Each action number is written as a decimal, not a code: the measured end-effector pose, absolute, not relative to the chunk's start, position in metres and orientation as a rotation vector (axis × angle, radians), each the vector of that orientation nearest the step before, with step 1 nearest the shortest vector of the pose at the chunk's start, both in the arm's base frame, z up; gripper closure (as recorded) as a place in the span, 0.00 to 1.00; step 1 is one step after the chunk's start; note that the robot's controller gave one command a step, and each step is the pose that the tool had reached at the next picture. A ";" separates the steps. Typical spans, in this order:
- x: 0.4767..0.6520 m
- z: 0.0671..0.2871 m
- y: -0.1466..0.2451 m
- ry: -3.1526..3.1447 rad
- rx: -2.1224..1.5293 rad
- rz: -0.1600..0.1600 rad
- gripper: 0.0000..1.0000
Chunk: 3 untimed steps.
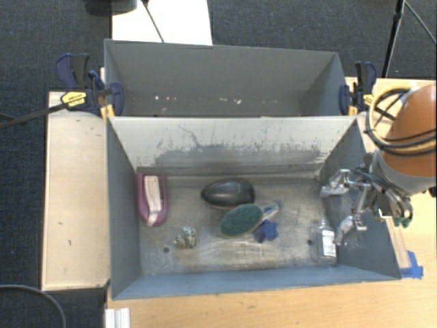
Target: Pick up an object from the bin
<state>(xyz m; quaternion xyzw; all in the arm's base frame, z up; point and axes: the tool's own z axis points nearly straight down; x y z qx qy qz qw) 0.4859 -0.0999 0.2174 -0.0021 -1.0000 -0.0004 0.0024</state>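
My gripper (pixel 339 206) hangs over the bin's right end, against the sloping right wall. Its two metal fingers stand apart, one near the upper tip (pixel 333 184) and one lower (pixel 349 225), with nothing between them, so it is open. Just below the lower finger a small clear and white bottle-like thing (pixel 328 243) lies on the floor by the right wall. To the left lies a round green brush (pixel 240 219) with a blue handle (pixel 266 229). Behind the brush rests a dark oval object (pixel 229 192).
A purple and white oblong thing (pixel 151 198) lies along the left wall. A small greenish crumpled item (pixel 185 238) sits near the front left. The arm with its orange cover and cables comes in over the right rim.
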 end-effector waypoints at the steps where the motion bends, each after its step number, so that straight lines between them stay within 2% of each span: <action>1: 0.489 0.072 -0.050 -3.122 0.434 0.002 0.00; 2: 0.496 0.073 0.016 -3.050 0.799 0.004 0.00; 3: 0.498 0.075 0.017 -3.054 0.806 0.005 1.00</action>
